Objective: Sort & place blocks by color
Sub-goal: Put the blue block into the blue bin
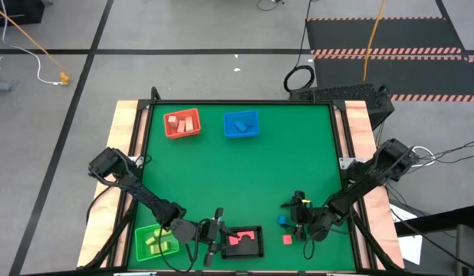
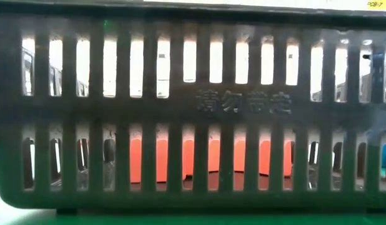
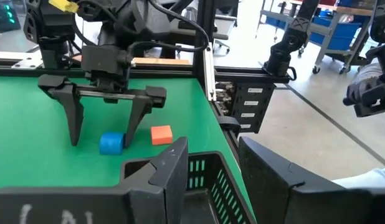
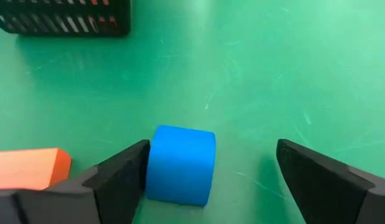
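Near the table's front edge, right gripper (image 4: 208, 177) sits wide open around a blue block (image 4: 180, 163); left gripper (image 1: 214, 238), also open, hangs near the black basket (image 1: 257, 249).

Bright even light, soft shadows, backlit low view

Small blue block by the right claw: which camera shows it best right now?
The right wrist view: the small blue block sits between the open right claw fingers, untouched. The left wrist view shows it farther off beside an orange block. The high view shows a speck. The low view hides it behind the black basket.
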Robot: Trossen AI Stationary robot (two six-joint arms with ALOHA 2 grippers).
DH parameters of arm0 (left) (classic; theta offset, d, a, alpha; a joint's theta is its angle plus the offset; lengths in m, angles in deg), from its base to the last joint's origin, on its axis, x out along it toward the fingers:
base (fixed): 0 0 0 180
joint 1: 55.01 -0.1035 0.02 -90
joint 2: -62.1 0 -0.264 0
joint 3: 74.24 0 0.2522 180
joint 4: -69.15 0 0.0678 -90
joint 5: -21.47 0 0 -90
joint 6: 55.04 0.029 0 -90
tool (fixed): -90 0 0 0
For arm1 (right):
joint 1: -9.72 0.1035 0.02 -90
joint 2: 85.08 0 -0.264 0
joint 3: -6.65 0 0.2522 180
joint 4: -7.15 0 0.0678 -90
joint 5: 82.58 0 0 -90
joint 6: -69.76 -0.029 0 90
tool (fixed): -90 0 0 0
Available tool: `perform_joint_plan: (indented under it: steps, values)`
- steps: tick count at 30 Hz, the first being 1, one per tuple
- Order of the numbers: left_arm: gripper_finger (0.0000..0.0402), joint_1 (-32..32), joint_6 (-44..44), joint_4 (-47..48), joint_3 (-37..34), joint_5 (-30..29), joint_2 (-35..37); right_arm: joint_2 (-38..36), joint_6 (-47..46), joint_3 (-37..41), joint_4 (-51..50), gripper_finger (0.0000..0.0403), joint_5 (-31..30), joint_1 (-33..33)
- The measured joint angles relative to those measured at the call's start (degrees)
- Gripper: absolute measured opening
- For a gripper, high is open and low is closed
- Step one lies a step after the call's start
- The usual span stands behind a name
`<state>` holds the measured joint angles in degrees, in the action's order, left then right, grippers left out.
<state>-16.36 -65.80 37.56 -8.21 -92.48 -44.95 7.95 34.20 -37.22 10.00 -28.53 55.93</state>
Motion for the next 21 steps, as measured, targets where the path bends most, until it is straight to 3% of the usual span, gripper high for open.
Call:
perform_joint_plan:
  steps: [4,7,10,16,21]
  values:
    - [0.0145,-0.16,0.12,-0.02,0.00,0.00,0.00,0.57,-0.88,-0.04,0.21,0.0333,0.00,-0.34]
    - [0.0145,-0.70,0.14,-0.29,0.00,-0.04,0.00,0.50,-1.94,-0.04,0.15,0.0306,0.13,-0.39]
    - [0.0145,-1.54,0.14,-2.08,0.00,-1.26,0.07,0.50,-3.45,-0.04,0.19,0.0254,0.33,-0.40]
    - [0.0145,-4.30,0.14,-2.72,0.00,-1.64,0.22,0.48,-6.52,-0.03,0.42,0.0112,1.24,-0.50]
    - [0.0145,-7.53,-0.53,-2.87,0.00,-1.64,0.26,0.57,-7.28,0.04,3.15,0.0112,1.76,-1.66]
